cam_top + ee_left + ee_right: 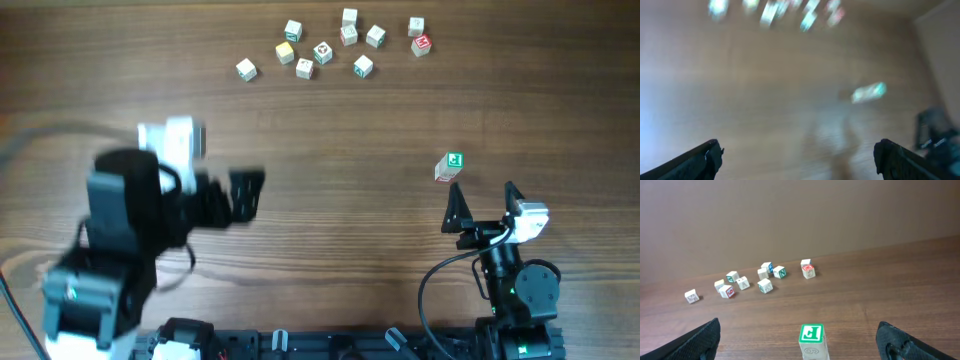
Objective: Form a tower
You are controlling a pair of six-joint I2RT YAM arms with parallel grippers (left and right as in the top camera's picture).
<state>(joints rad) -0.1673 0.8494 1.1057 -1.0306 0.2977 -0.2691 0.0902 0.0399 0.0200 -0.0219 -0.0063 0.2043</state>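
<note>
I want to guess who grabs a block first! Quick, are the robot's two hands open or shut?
Left gripper: jaws open, holding nothing.
Right gripper: jaws open, holding nothing.

Soft, even light covers the counter (350,230), with faint shadows. Motion blur smears the left wrist view, the tower (868,93) a pale streak; the right wrist view is sharp.

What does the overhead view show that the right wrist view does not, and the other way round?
Only overhead: the blurred left gripper and its arm. Only right wrist: the plain wall at the back and the printed side faces of the tower. Both: the tower with its green-marked top, the loose cubes beyond it, and the open right gripper.
</note>
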